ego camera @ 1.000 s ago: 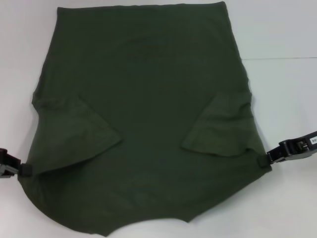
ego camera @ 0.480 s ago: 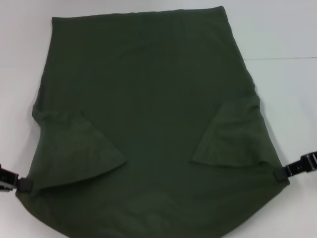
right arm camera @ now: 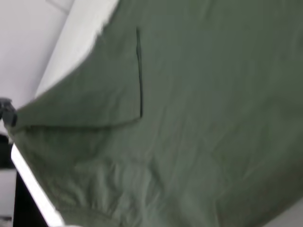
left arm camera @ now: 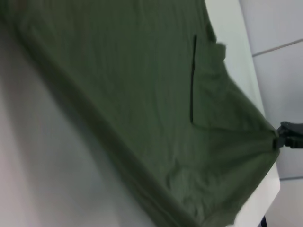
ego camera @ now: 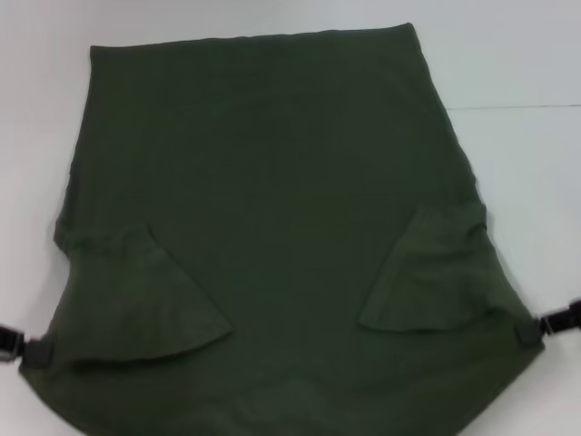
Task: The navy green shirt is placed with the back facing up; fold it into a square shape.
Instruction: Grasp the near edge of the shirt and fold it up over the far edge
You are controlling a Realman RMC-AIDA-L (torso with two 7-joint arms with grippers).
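The dark green shirt (ego camera: 272, 209) lies back up and fills most of the head view, both sleeves folded in over the body. My left gripper (ego camera: 32, 350) is shut on the shirt's near left shoulder edge. My right gripper (ego camera: 534, 329) is shut on the near right shoulder edge. The near part of the shirt is stretched taut between them. The left wrist view shows the shirt (left arm camera: 156, 109) with the right gripper (left arm camera: 283, 138) pinching its far corner. The right wrist view shows the shirt (right arm camera: 199, 118) with the left gripper (right arm camera: 8, 112) at its far corner.
The white table (ego camera: 517, 54) shows around the shirt at the back and both sides. A thin seam line (ego camera: 517, 107) runs across the table at the right. The table's edge (right arm camera: 33, 189) shows in the right wrist view.
Both grippers have moved toward the near edge of the view and outward, pulling the shirt nearer to me. The folded sleeves sit lower in the view and the shirt's near part is spread wider.
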